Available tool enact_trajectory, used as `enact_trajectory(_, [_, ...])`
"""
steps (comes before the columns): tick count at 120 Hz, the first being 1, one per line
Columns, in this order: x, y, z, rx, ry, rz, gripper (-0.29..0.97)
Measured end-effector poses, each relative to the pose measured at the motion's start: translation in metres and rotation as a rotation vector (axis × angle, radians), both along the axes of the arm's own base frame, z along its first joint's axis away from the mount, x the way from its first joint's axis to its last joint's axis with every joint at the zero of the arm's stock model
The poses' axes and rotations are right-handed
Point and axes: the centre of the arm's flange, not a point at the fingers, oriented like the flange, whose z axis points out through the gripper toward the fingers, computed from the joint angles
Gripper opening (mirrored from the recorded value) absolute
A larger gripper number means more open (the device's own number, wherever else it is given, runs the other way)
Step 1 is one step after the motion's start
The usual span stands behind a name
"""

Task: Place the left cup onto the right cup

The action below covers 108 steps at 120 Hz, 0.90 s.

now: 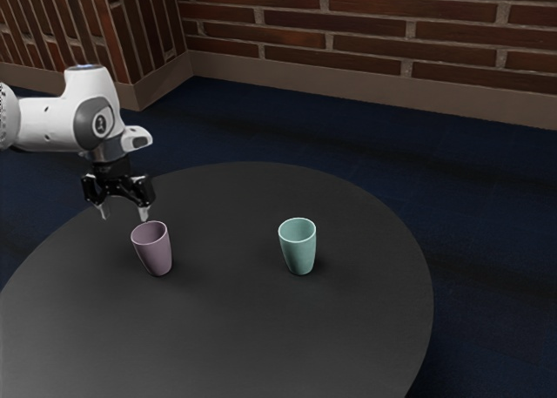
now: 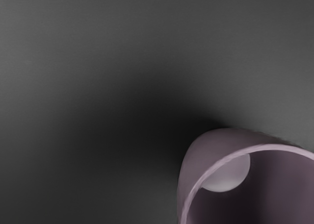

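Gripper (image 1: 123, 212), fingers spread, hangs just above upright mauve cup (image 1: 152, 248) on round table (image 1: 261, 346), well apart from teal cup (image 1: 297, 246); wrist view adds the mauve cup's pale inner floor (image 2: 225, 179).

No legible text or labels anywhere

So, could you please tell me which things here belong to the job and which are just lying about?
Job: purple cup, teal cup, gripper.
Not part of it: brick wall, blue carpet; the table merely carries the cups.
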Motion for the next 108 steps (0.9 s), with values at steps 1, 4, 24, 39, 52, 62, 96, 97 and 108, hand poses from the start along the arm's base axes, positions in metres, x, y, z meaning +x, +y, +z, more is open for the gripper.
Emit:
enact_trajectory(1, [0.0, 0.0, -0.001, 0.0, 0.001, 0.0, 0.68])
enact_trajectory(4, [0.0, 0.0, -0.002, 0.0, 0.003, 0.001, 0.68])
enact_trajectory(24, [0.002, 0.0, -0.013, 0.004, 0.014, 0.004, 0.68])
enact_trajectory(39, [0.003, 0.001, -0.019, 0.0, 0.017, 0.012, 0.68])
enact_trajectory(52, [0.003, 0.001, -0.02, -0.003, 0.016, 0.016, 0.68])
enact_trajectory(62, [0.004, 0.0, -0.022, -0.003, 0.017, 0.017, 0.68])
enact_trajectory(96, [0.007, -0.005, -0.038, -0.011, 0.03, 0.02, 0.68])
enact_trajectory(97, [0.007, -0.005, -0.038, -0.011, 0.03, 0.02, 0.68])
enact_trajectory(108, [0.007, -0.006, -0.043, -0.013, 0.033, 0.021, 0.68])
